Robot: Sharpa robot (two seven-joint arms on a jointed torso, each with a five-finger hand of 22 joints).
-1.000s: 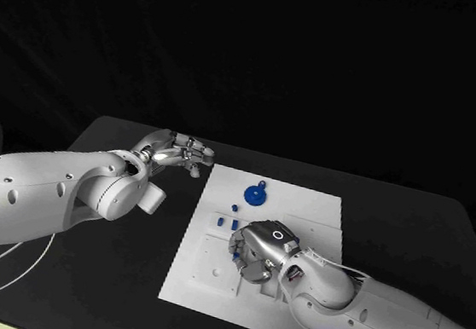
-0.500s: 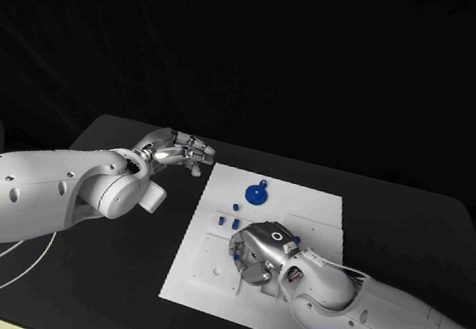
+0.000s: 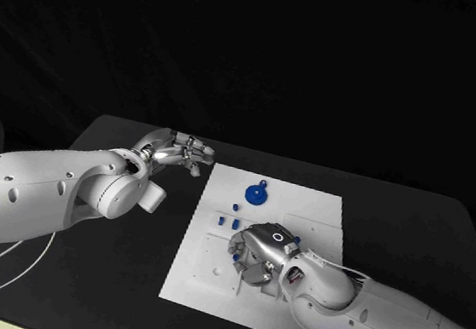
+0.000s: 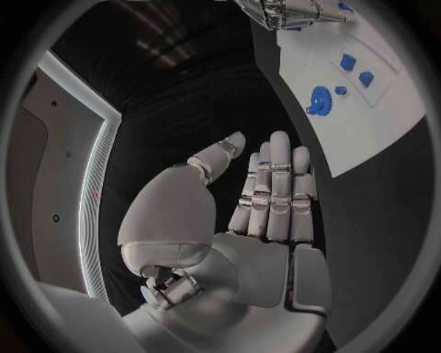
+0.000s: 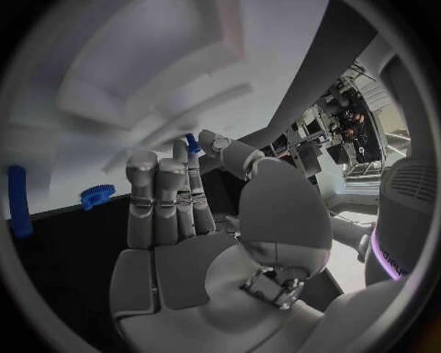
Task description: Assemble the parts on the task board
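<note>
right hand (image 5: 198,220) over the white task board (image 5: 138,81), we see a small blue part (image 5: 192,143) pinched at its fingertips | blue gear (image 5: 95,195) and blue peg (image 5: 18,211) lie nearby

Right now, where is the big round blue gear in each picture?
Head view: the blue gear lies on the far part of the white task board.
Left wrist view: the gear sits on the board beyond the left hand.
Right wrist view: the gear shows past the right hand.
Shared landmark: the board.
</note>
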